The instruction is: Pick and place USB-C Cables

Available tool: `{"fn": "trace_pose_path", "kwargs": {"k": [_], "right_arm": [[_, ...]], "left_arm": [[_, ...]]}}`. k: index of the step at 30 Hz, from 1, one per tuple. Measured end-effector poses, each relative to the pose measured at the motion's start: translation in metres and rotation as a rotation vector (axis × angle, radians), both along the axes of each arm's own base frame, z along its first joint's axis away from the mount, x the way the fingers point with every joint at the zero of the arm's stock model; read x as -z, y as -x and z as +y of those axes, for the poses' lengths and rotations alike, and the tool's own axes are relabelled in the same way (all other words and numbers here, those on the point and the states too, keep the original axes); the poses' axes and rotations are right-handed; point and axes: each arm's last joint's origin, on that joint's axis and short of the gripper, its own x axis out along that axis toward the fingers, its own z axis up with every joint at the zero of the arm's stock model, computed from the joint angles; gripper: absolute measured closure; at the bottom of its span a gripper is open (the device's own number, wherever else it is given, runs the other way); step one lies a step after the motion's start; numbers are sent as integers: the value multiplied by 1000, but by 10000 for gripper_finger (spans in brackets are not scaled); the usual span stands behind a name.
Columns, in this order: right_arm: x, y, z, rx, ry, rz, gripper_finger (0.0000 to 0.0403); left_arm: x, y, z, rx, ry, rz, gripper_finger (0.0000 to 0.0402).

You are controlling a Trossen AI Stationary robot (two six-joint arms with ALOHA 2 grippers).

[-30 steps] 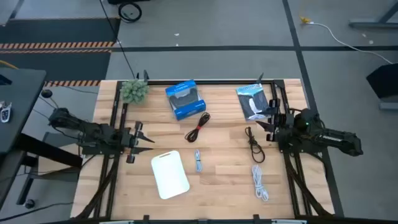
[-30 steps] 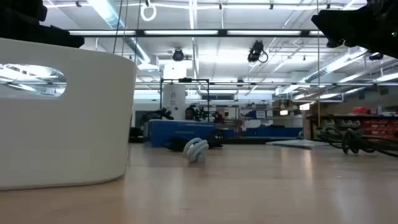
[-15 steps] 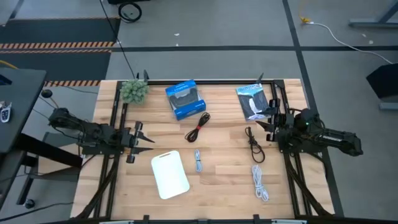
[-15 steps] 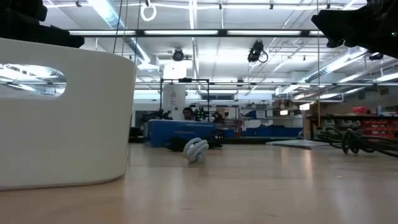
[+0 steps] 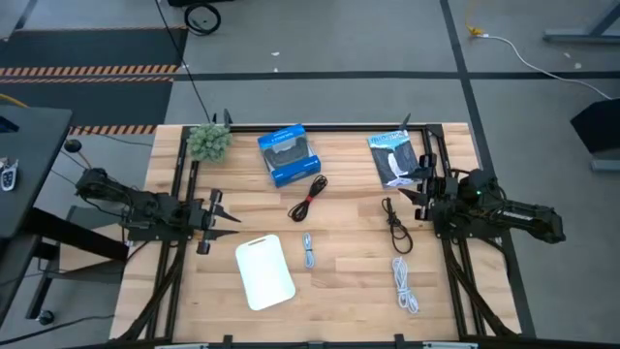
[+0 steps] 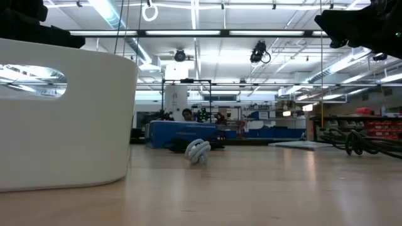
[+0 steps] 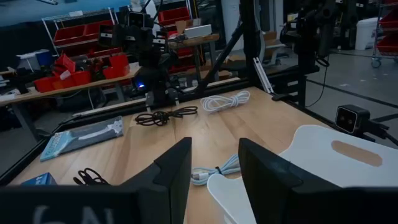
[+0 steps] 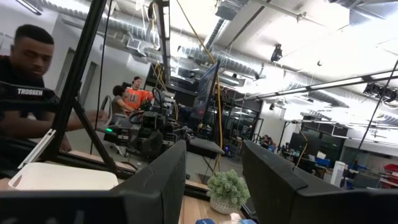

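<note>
**A:** High view says basically nothing's done yet. All four cables are lying loose on the worktop: black-and-red cable (image 5: 309, 197) mid-table just in front of the blue box (image 5: 288, 154), black cable (image 5: 395, 225) toward the right edge, grey cable (image 5: 308, 250) near the middle, white cable (image 5: 404, 284) toward the front right corner. The white bin (image 5: 264, 270), front and a bit left of centre, looks empty from above, so my guess is that's where they go and all four are left.

**B:** What do the cables look like? Tangled?

**A:** Nah, each is a small tidy bundle, thin, lying flat, the black and white ones almost end to end. The grey one sits just beside the bin.

**B:** And the claws?

**A:** Left gripper (image 5: 215, 219) hangs by the left edge, fingers (image 7: 172, 175) spread with a clear gap, holding nothing. Right gripper (image 5: 415, 190) is near the right edge, between the black cable and the packaged item (image 5: 393, 156); its fingers (image 8: 163, 180) are parted too, empty. Neither touches a cable. There's also a small plant (image 5: 208, 142) at the back left corner.
</note>
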Motion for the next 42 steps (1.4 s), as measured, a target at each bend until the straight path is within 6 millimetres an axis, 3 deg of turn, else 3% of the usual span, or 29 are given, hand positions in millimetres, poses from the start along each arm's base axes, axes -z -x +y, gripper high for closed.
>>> {"fn": "trace_pose_path", "kwargs": {"k": [29, 33, 38, 42], "right_arm": [[0, 0, 0, 0, 0, 0, 241], [0, 0, 0, 0, 0, 0, 241], [0, 0, 0, 0, 0, 0, 241], [0, 0, 0, 0, 0, 0, 241]], "left_arm": [[0, 0, 0, 0, -4, -1, 260], [-2, 0, 0, 3, -177, -50, 260], [-7, 0, -2, 72, 52, -59, 260], [-12, 0, -2, 85, 67, -116, 260]]}}
